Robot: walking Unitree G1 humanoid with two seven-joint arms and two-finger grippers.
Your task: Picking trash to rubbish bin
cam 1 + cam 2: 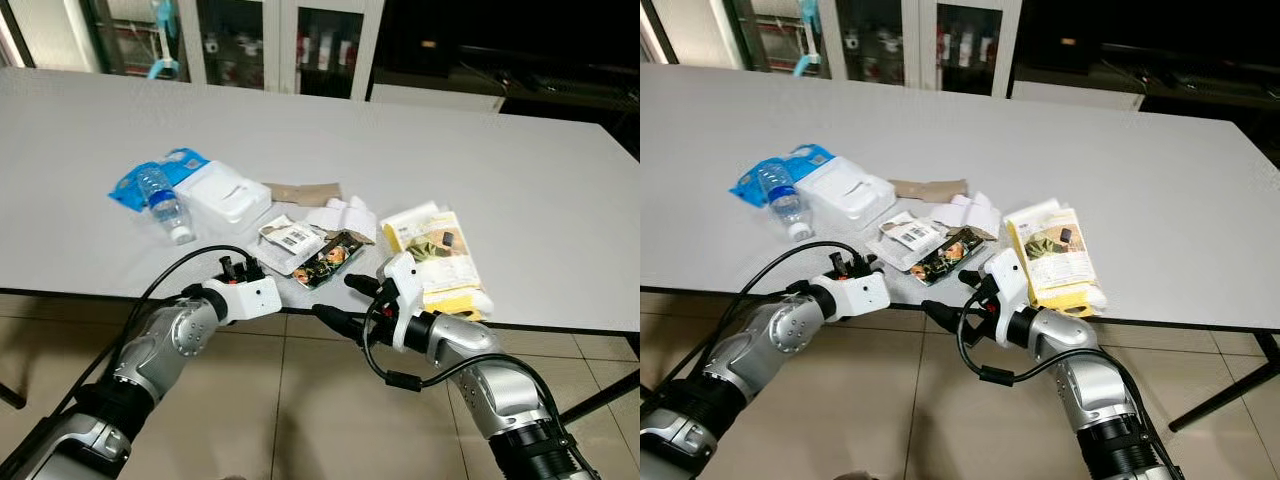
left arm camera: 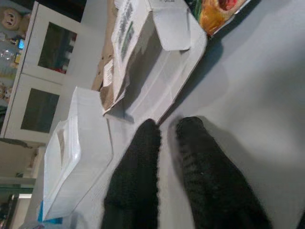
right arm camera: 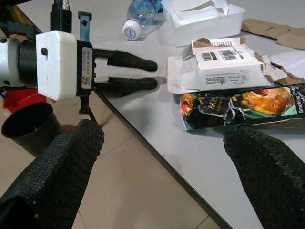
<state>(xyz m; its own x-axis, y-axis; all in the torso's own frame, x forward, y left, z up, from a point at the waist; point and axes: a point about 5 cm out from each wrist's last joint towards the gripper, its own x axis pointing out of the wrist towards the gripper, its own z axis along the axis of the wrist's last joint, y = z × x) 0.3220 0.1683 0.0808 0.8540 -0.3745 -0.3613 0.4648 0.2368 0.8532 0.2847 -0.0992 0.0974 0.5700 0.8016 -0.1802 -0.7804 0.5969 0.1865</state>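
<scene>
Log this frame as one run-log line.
stage: approaching trash | left gripper: nearly shut, empty, at table edge near white carton | right gripper: open, empty, before snack wrapper | bin: black, on floor

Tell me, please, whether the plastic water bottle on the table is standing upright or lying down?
Lying down: the plastic water bottle rests on its side, white cap toward the table's near edge.

Torn-open white carton [image 1: 291, 238] beside a glossy dark wrapper [image 1: 331, 257] (possibly a snack packet), lying near the table edge.
</scene>
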